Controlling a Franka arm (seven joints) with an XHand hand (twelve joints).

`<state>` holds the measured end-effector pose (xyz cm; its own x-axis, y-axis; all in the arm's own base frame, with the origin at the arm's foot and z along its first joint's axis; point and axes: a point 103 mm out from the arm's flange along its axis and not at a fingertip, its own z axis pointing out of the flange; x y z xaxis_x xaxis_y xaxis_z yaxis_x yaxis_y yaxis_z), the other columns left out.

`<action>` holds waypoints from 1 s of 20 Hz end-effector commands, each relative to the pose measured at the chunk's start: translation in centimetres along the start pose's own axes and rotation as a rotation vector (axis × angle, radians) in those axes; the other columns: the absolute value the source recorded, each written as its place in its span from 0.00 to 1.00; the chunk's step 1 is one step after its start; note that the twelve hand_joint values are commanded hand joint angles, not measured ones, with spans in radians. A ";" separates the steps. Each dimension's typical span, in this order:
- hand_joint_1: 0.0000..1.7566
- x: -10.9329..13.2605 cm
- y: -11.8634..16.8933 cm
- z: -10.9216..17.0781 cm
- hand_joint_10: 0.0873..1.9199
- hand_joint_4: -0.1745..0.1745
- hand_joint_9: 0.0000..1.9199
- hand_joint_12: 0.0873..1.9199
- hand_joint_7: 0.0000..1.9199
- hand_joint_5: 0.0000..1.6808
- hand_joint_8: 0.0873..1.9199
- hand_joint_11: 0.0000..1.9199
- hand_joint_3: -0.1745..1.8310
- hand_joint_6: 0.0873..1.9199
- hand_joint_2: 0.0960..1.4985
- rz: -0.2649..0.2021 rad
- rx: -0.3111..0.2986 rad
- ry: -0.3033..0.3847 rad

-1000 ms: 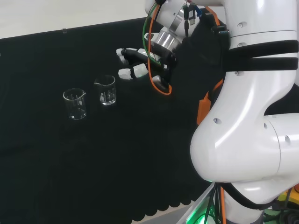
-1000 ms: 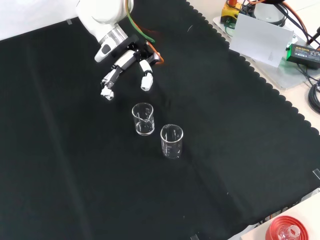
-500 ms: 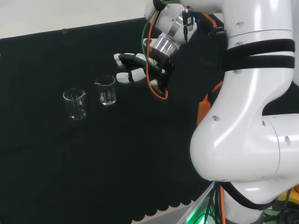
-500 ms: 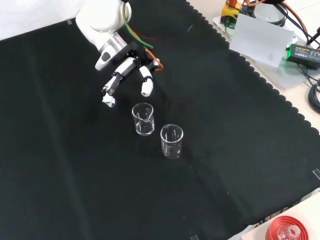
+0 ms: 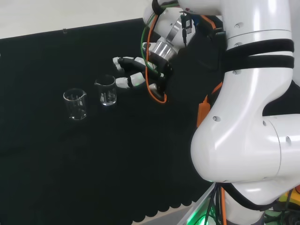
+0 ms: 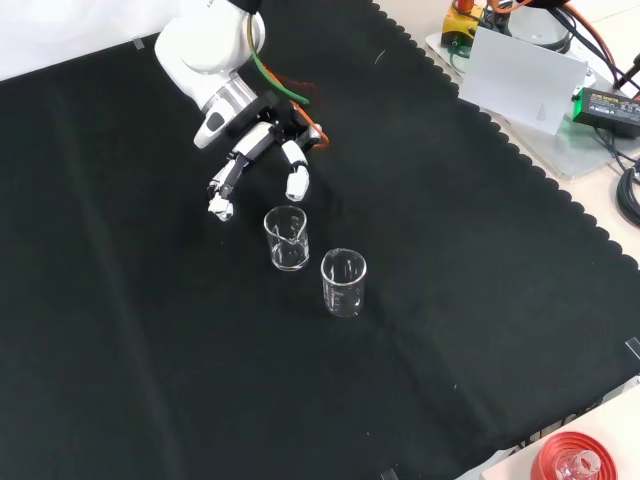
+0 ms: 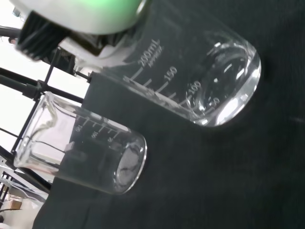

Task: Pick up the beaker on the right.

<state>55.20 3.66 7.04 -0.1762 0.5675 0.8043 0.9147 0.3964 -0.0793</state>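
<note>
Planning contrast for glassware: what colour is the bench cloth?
Black cloth, plain; clearest in the front view.

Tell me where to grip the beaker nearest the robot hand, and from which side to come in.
Grip the nearer beaker around its straight glass wall, roughly mid-height. It stands upright and open-topped, so its sides are free. Come from the right in the head view, where the robot hand hangs, fingers spread. The second beaker stands apart on the far side, so that approach looks unobstructed.

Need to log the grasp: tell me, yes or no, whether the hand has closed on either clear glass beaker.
No: in the front view the black and white hand hangs open, fingers short of the nearer clear glass beaker.
</note>
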 end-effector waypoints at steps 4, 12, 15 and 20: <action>0.55 0.1 0.1 0.9 0.32 0.33 0.11 0.54 0.09 0.15 0.29 0.00 0.46 0.00 0.24 -0.020 0.014 -0.007; 0.54 0.8 -0.7 1.0 0.32 0.32 0.11 0.54 0.09 0.15 0.29 0.00 0.46 0.00 0.23 -0.050 0.019 -0.014; 0.54 0.7 -1.0 1.5 0.32 0.32 0.11 0.54 0.09 0.15 0.29 0.00 0.46 0.00 0.23 -0.049 0.025 -0.014; 0.54 0.7 -1.2 2.3 0.32 0.32 0.11 0.54 0.09 0.15 0.29 0.00 0.46 0.00 0.23 -0.044 0.021 -0.011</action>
<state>53.34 4.86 6.57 -0.2189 0.5567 0.8013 0.8964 0.4391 -0.0601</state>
